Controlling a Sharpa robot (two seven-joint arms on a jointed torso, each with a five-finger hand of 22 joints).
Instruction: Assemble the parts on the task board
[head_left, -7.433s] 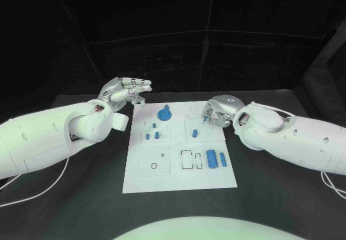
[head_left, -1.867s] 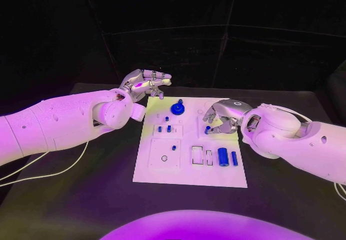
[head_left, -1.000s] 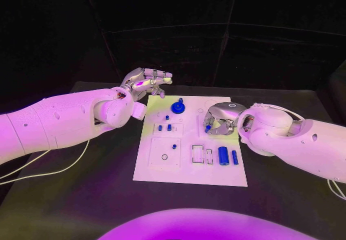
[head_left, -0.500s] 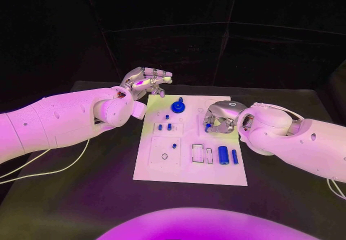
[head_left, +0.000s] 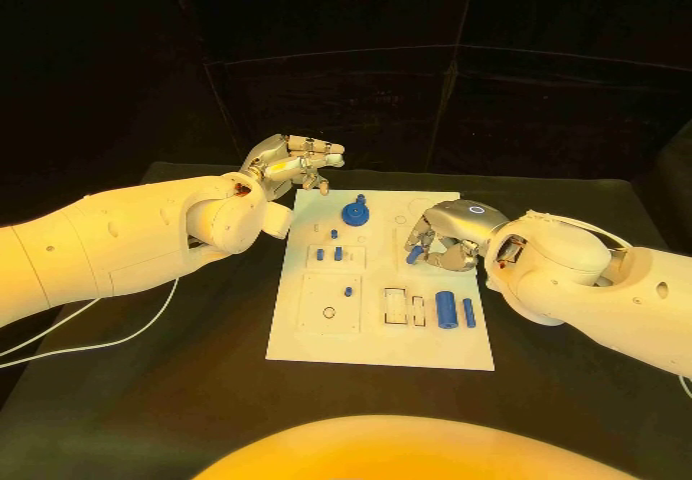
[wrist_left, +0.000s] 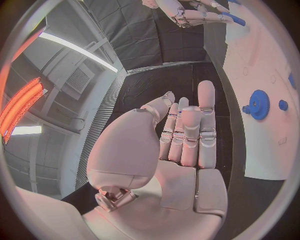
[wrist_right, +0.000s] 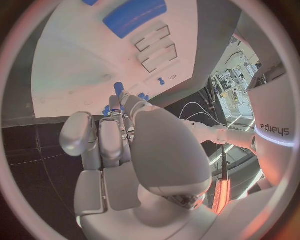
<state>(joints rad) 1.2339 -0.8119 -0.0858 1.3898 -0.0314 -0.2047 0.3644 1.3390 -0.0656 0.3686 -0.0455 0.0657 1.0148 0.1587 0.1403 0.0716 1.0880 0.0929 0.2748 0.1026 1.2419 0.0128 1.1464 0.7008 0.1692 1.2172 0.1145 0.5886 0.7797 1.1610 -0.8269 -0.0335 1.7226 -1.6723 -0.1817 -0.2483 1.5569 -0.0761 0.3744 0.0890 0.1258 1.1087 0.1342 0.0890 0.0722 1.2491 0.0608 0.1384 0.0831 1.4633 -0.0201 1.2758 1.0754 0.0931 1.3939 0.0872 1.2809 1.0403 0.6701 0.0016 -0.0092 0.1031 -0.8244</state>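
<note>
A small blue peg (head_left: 414, 254) is pinched at the fingertips of the right hand (head_left: 444, 234), which is held over the right half of the white task board (head_left: 378, 340) on the black desk (head_left: 173, 400); in the right wrist view the same peg (wrist_right: 119, 91) is seen sticking out beyond the curled fingers (wrist_right: 115, 130), with the board's surface lying just past it. In the left wrist view that peg (wrist_left: 234, 19) is seen again between the right hand's fingertips, above the board. The left hand (head_left: 289, 165) is held off the board's far left corner, above the desk, with nothing in it; its fingers (wrist_left: 187, 130) are seen in the left wrist view partly bent and lying side by side, the thumb set a little apart. Just beside the left hand, toward the right hand, a blue gear (head_left: 355, 212) is seated on the board's far end, and it is also seen in the left wrist view (wrist_left: 258, 104) with a small blue knob (wrist_left: 282, 105) next to it. Nearer the robot than the right hand, a thick blue cylinder (head_left: 446, 309) and a thinner blue pin (head_left: 469, 314) are laid side by side on the board, next to two rectangular recesses (head_left: 395, 305). Between the two hands, a pair of short blue pegs (head_left: 327, 254) is stood upright in the board, and a further one (head_left: 348, 291) is set closer to the robot.
</note>
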